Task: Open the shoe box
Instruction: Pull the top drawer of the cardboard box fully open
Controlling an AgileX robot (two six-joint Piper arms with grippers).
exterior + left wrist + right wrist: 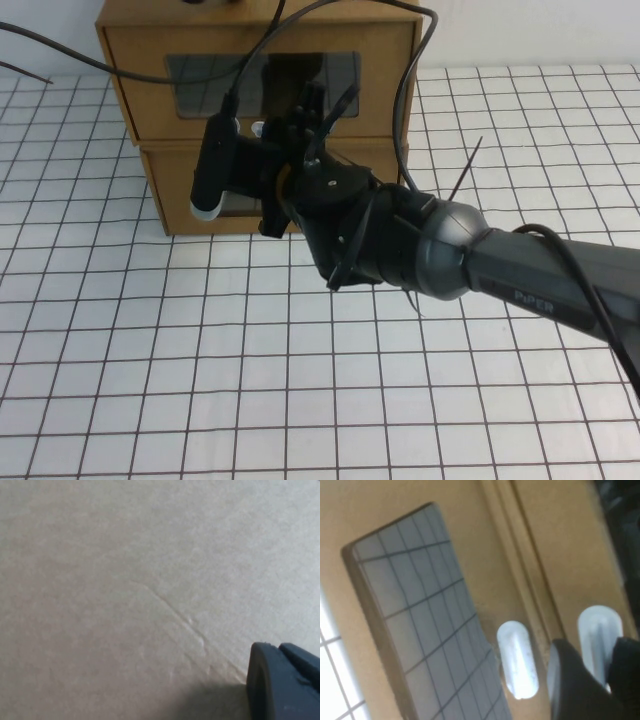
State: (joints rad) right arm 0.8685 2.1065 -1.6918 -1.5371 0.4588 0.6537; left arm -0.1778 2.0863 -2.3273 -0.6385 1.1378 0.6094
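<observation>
Two brown cardboard shoe boxes stand stacked at the back of the table, the upper one (140,60) on the lower one (175,200), each with a clear front window. My right gripper (308,108) reaches against their fronts. In the right wrist view two white handles lie on either side of the seam between the boxes. My right gripper (597,655) is shut on one white handle (599,622); the other handle (517,660) sits free beside a window (415,605). My left gripper (285,680) shows in its own wrist view, close to a pale tan surface.
The boxes stand on a white table with a dark grid (200,380). Black cables (410,90) hang from above over the boxes and the right arm. The black wrist camera (212,170) juts out on the left of the right arm.
</observation>
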